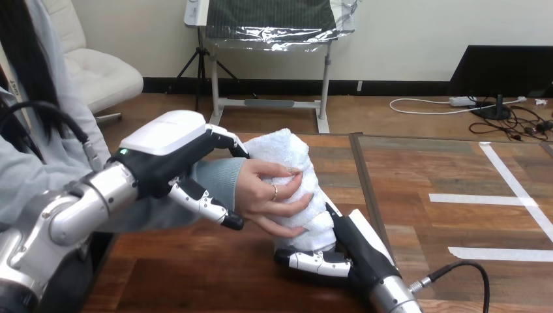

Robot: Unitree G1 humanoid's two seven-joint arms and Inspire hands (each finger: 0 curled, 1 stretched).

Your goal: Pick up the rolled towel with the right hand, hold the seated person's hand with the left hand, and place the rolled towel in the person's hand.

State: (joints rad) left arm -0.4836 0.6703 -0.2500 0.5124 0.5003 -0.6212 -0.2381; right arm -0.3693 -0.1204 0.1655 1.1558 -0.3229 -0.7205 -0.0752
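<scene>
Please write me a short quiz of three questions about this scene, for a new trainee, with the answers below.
1. True or false: the person's hand grips the towel.
2. The left hand is curled round the person's: A) wrist B) fingertips C) elbow.
3. Fill in: the right hand holds the towel at its ____ end.
Key: 1 true; 2 A; 3 lower.
</scene>
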